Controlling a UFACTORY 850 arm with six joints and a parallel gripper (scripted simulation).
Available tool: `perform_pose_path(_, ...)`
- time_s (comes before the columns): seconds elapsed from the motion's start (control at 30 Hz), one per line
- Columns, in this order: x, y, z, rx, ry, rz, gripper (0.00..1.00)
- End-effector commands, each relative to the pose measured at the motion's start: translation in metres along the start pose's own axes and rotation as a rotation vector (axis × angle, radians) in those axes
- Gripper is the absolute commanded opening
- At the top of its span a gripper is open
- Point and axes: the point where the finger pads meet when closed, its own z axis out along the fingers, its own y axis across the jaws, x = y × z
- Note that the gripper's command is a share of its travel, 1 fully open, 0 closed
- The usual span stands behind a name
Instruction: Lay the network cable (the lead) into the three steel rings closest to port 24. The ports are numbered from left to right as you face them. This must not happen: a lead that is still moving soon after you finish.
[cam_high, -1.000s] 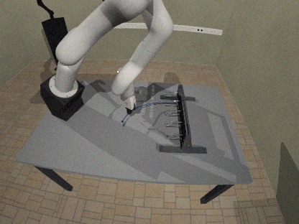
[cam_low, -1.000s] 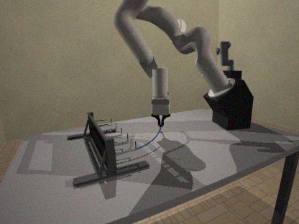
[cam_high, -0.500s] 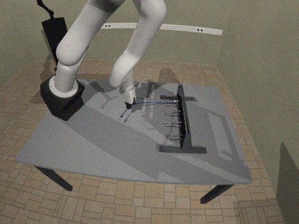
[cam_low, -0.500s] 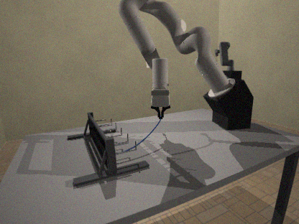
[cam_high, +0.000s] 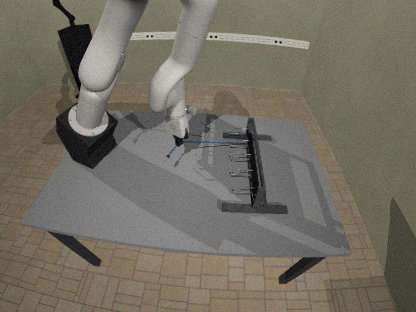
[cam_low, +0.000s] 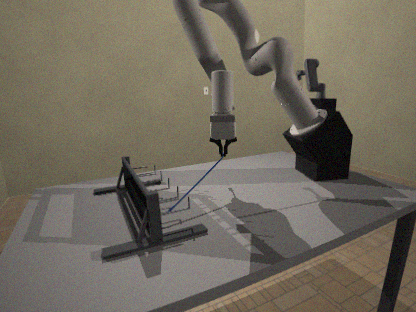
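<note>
A thin blue network cable (cam_high: pixel 212 143) runs taut from my gripper to the dark patch panel rack (cam_high: pixel 254 165). In the exterior view the cable (cam_low: pixel 195 184) slopes straight down from my gripper (cam_low: pixel 223 150) to the steel rings at the near end of the rack (cam_low: pixel 142 205). My gripper (cam_high: pixel 179 139) is shut on the cable and holds it well above the table, in front of the rack. A short free end (cam_high: pixel 172 152) hangs below the fingers. Several steel rings (cam_high: pixel 240 162) stand in rows in front of the rack; they also show in the exterior view (cam_low: pixel 175 192).
The robot's black base (cam_high: pixel 86 135) stands at the table's back left corner. The rack's two foot bars (cam_high: pixel 254 207) lie across the table. A dark box stands behind the base (cam_high: pixel 75 45).
</note>
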Motion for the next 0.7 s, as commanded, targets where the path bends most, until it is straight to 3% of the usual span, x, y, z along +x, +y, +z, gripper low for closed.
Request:
perform_pose_path(0.0,-0.0005,-0.0007,-0.0045,0.002,-0.004,-0.001,0.00)
perform_pose_path(0.67,-0.0006,0.0009,-0.0098,0.001,-0.007,-0.003,0.00)
